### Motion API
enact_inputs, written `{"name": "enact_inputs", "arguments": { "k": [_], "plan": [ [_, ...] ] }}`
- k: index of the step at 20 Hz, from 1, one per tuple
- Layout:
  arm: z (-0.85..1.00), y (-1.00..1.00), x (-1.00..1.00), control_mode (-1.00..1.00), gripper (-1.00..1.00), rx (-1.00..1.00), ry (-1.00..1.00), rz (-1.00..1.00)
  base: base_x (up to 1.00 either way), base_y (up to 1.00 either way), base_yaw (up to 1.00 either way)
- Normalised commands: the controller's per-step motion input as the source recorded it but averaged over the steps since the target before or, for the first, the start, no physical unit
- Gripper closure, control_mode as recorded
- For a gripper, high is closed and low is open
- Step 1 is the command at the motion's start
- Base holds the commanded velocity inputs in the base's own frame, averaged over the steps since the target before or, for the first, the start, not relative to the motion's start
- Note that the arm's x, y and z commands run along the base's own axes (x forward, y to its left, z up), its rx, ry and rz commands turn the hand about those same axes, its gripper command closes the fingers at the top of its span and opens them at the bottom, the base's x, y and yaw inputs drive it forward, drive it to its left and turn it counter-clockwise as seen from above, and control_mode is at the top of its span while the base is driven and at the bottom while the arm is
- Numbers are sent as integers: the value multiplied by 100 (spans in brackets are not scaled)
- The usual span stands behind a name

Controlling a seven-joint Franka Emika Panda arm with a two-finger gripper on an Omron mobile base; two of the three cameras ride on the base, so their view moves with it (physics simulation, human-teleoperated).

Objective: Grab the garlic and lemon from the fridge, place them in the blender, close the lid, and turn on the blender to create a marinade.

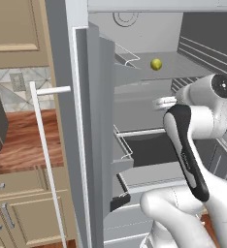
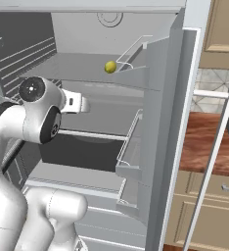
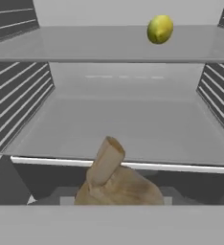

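- The garlic (image 3: 115,184), a tan lumpy bulb with a stubby stem tilted up, sits at the very bottom of the hand view, right at the gripper and well below the lemon (image 3: 160,29). By the look of it, it is light, firm and dry-skinned, with papery skin that may slip; the broad body is the place to hold it, not the stem.
- Whether the gripper actually holds the garlic I cannot tell, though its fingertips show on each side of it.
- The lemon rests on the fridge's (image 1: 81,121) upper shelf (image 3: 85,48), above and right of the garlic. I judge it firm, smooth and apt to roll; take it across its middle.
- The left base view shows the lemon (image 1: 156,64) beyond the open fridge door.
- The right base view shows the lemon (image 2: 110,66) near the door bins.
- The hand view alone brings the garlic up close.
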Motion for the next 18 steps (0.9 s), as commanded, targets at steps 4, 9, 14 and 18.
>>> {"name": "enact_inputs", "arguments": {
  "k": [4,9,14,18],
  "plan": [
    [-61,0,-33,-100,100,-1,15,6,0,0,0],
    [-26,0,-6,-100,100,0,9,1,0,0,0],
    [0,-1,0,-100,100,0,0,0,0,0,0],
    [0,0,0,100,100,0,0,0,0,0,0]
  ]
}}
